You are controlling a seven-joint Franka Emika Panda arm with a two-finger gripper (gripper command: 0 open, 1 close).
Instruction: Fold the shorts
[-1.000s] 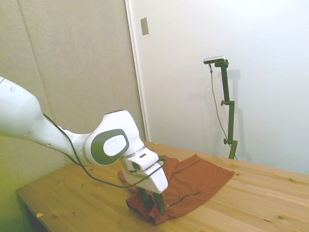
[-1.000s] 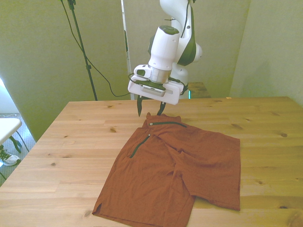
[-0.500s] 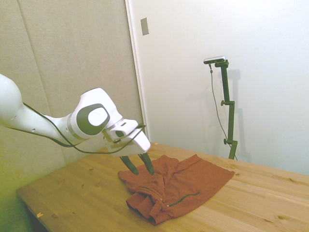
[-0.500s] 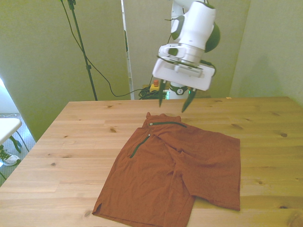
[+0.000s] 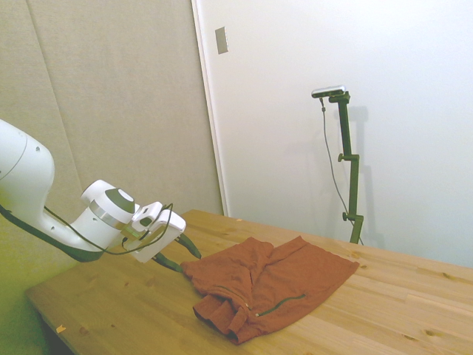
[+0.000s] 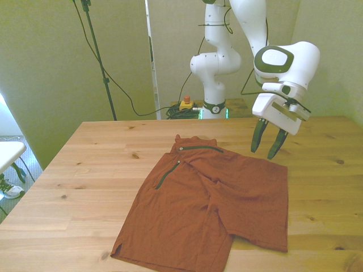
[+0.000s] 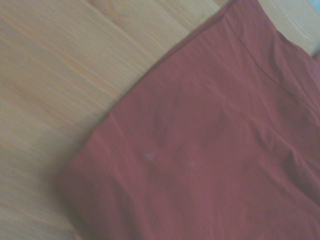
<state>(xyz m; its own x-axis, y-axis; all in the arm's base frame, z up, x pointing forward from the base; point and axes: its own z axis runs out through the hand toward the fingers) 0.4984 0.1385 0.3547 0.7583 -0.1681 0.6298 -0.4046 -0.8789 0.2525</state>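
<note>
Open, empty claw (image 6: 269, 148) hovers over the corner of the shorts (image 6: 210, 195) at the front view's right, apparently lining up a grasp; next, descend and pinch it.

The shorts (image 6: 212, 198) lie flat on the table (image 6: 85, 170), a little toward three o'clock of its middle in the front view. Their waistband end points to twelve o'clock, toward the far edge; the two legs run to six o'clock, reaching close to the near edge. The zipper line (image 6: 166, 174) sits on the shorts' nine o'clock side. The gripper (image 6: 268, 144) hangs above the table at about two o'clock from the shorts' middle, over the shorts' far three o'clock corner and apart from the cloth. In the side view the gripper (image 5: 183, 255) is at nine o'clock of the shorts (image 5: 273, 285), just beside their edge.
</note>
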